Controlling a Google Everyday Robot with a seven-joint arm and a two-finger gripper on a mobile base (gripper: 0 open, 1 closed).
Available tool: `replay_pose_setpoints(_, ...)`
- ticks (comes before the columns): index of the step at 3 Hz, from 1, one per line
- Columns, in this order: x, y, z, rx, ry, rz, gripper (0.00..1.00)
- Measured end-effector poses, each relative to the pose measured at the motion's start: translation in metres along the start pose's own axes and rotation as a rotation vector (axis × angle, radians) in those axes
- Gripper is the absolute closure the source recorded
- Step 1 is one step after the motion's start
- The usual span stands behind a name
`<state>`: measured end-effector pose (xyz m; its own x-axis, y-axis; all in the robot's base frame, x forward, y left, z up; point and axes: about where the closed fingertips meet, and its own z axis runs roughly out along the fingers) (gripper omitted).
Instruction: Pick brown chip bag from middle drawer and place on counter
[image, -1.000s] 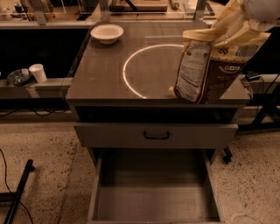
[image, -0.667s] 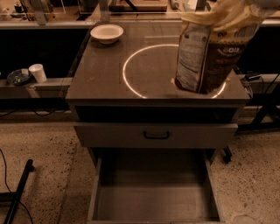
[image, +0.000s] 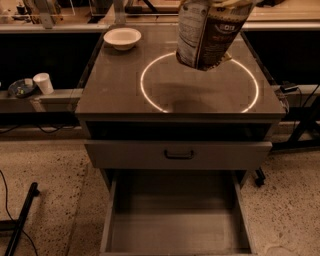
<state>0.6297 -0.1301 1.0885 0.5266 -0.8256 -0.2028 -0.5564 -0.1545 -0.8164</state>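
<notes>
The brown chip bag (image: 207, 32) hangs in the air above the counter (image: 115, 95), over the upper middle of the bright ring (image: 150, 100). Its pale printed back faces left and its shadow falls inside the ring. My gripper (image: 220, 3) is at the top edge of the view, mostly cut off, holding the bag by its top. The middle drawer (image: 175, 232) stands pulled out at the bottom, its grey floor bare.
A white bowl (image: 122, 38) sits at the counter's far left corner. A closed drawer front with a black handle (image: 178, 154) is above the open drawer. A white cup (image: 44, 83) stands on a low shelf at left. A black stand leg (image: 20, 225) lies on the floor.
The bag has moved left and up, from the counter's right edge to above the ring's middle. It now hangs clear of the surface.
</notes>
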Motion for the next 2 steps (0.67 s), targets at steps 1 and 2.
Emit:
replay_pose_setpoints(1, 0.008, -0.015, 0.031, 0.081, 0.038, -0.016, 1.0)
replay_pose_setpoints(2, 0.015, -0.013, 0.068, 0.122, 0.05, -0.005, 0.97)
